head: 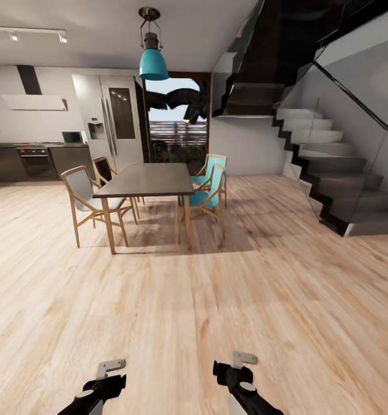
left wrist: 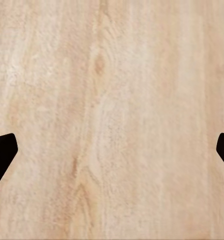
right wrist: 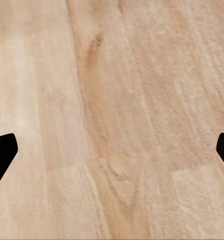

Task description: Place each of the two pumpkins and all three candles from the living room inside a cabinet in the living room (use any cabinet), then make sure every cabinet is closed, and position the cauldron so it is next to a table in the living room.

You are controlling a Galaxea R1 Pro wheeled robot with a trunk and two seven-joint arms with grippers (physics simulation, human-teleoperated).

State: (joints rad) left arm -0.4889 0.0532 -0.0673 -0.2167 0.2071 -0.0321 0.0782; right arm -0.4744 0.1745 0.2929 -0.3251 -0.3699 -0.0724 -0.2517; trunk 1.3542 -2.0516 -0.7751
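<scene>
Wood floor [head: 194, 311] ahead of us, dining table [head: 147, 180] beyond. Left gripper [left wrist: 112, 150] and right gripper [right wrist: 112, 150] gape wide, empty. Pumpkins, candles, cauldron, cabinet unlocated; we judge everything still left.

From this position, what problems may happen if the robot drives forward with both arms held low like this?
1. The dining table and its chairs, such as the teal chair, stand straight ahead; driving forward may bump them.
2. The staircase and its glass railing are close on the right, so a wide right turn may clip them.
3. The left gripper and right gripper are open and point at the wooden floor; lowering them further may scrape it.
</scene>
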